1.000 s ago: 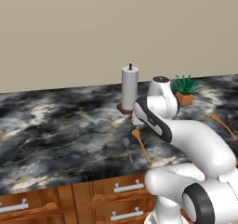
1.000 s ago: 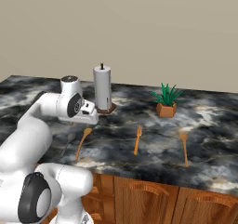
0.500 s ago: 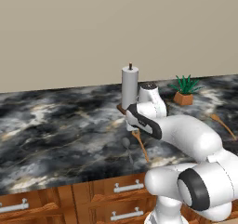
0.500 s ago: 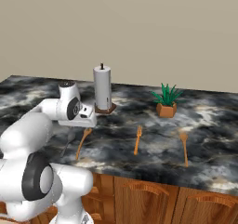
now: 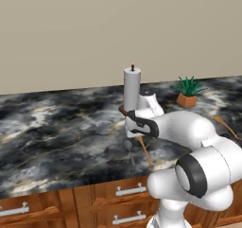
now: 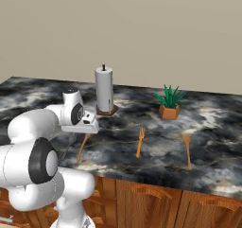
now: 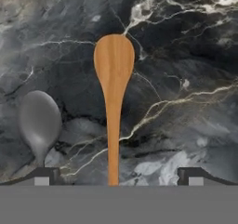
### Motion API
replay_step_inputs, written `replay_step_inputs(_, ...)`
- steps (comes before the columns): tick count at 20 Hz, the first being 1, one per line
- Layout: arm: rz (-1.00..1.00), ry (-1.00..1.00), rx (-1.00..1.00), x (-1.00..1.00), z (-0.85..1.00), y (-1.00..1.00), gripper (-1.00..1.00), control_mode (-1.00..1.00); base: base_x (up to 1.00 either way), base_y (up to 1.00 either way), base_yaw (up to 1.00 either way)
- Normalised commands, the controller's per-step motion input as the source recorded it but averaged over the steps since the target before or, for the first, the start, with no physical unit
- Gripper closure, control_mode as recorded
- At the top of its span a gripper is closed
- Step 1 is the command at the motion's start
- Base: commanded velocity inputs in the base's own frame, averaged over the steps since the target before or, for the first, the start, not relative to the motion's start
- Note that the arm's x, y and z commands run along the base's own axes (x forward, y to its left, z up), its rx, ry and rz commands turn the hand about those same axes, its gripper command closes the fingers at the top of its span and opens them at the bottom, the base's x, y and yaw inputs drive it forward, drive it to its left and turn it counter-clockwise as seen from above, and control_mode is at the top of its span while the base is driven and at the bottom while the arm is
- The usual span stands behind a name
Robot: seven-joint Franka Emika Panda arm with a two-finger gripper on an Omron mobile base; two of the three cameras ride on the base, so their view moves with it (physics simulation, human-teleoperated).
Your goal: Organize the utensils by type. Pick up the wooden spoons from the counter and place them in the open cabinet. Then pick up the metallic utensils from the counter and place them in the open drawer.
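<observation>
While the claw is held wide above the surface, the wooden spoon is centred between its tips, handle running lengthwise toward it.

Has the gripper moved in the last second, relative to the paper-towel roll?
Yes. The gripper has come down and toward the counter's front edge, away from the paper-towel roll, over the wooden spoon.

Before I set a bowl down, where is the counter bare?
Left of the paper-towel roll the counter lies bare. Crowded under the open claw: wooden spoon and metal spoon side by side, apart. Narrow gaps separate the wooden fork, another wooden spoon and the plant.
</observation>
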Motion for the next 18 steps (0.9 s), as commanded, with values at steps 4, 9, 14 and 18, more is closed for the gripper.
replay_step_inputs(4,0.0,0.07,0.0,0.0,-0.34,0.0,-1.0,-1.0,0.0,0.0,0.0)
replay_step_inputs(9,0.0,0.07,0.0,0.01,-0.35,0.0,-1.0,-1.0,0.0,0.0,0.0)
replay_step_inputs(14,0.0,0.02,0.0,0.0,-0.32,0.0,-1.0,-1.0,0.0,0.0,0.0)
replay_step_inputs(18,0.0,0.01,0.0,0.0,-0.28,0.0,-1.0,-1.0,0.0,0.0,0.0)
